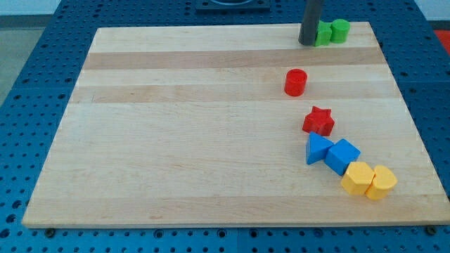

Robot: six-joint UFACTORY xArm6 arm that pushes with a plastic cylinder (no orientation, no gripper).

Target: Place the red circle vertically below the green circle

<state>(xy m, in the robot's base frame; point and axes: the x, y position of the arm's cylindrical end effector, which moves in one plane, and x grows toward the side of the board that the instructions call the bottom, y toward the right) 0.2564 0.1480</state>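
The red circle (296, 81) sits on the wooden board (176, 140) right of centre, in the upper half. The green circle (340, 30) stands at the board's top edge, toward the view's right. A second green block (323, 34) touches its left side and is partly hidden by the rod, so its shape is unclear. My tip (307, 43) rests on the board at the top edge, right against the left side of that second green block. The tip is above and slightly right of the red circle, with a clear gap between them.
A red star (318, 121) lies below the red circle. Below it sit a blue triangle (317, 149) and a blue cube (342, 156), touching. Two yellow blocks (358, 178) (382, 183) sit side by side near the lower right edge. Blue perforated table surrounds the board.
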